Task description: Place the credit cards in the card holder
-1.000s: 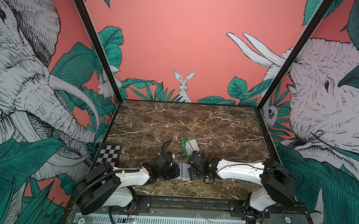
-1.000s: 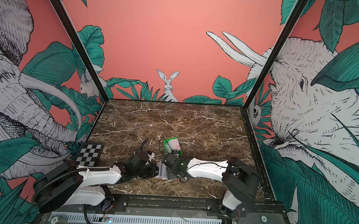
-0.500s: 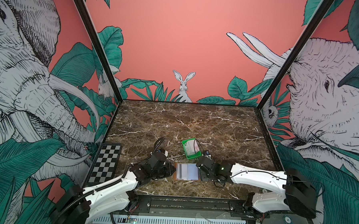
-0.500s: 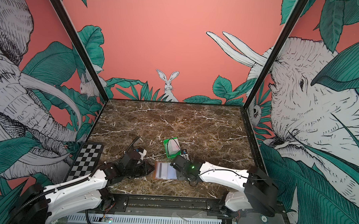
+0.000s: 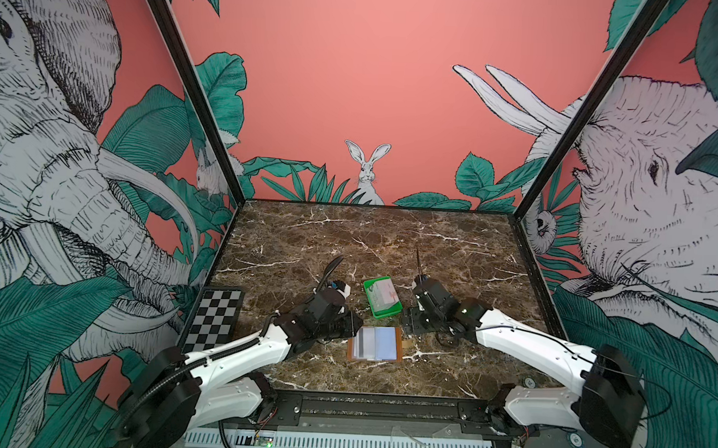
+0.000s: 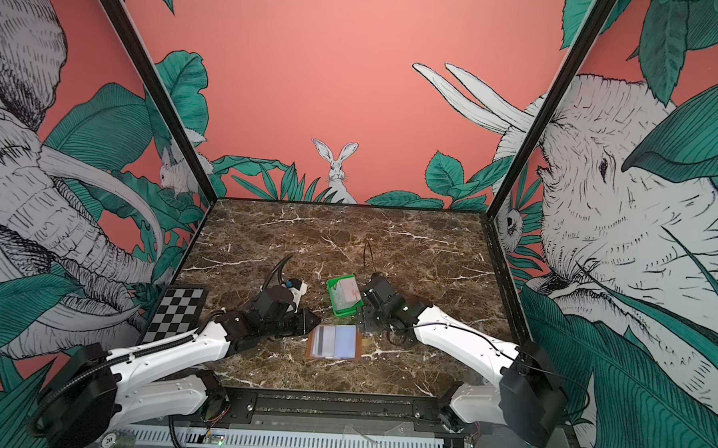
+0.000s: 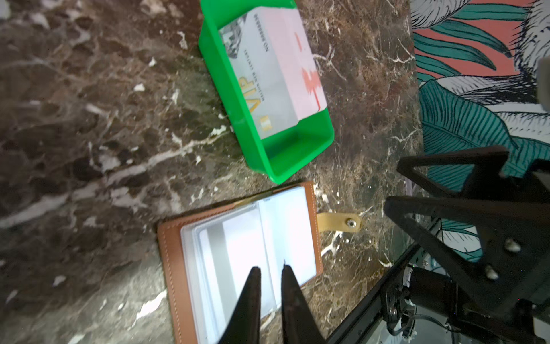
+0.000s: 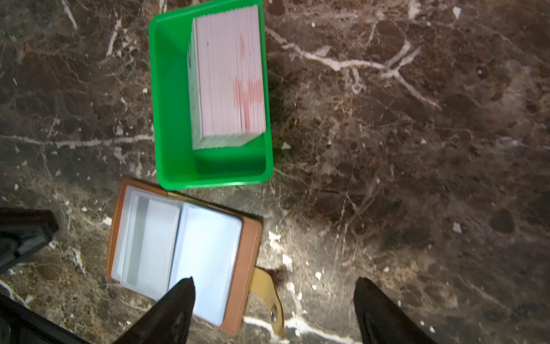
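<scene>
One stitched tan card holder (image 8: 184, 253) beside a glossy green tray (image 8: 169, 89)

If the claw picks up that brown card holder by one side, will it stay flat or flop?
Probably flop a bit: the card holder lies open like a book, hinged at its fold, so the free half may swing. Its clear sleeves look glossy, so likely slippery. It looks thin, so probably light.

Gold "VIP" on front credit card (image 7: 262, 77), in green tray (image 7: 300, 158)
</scene>
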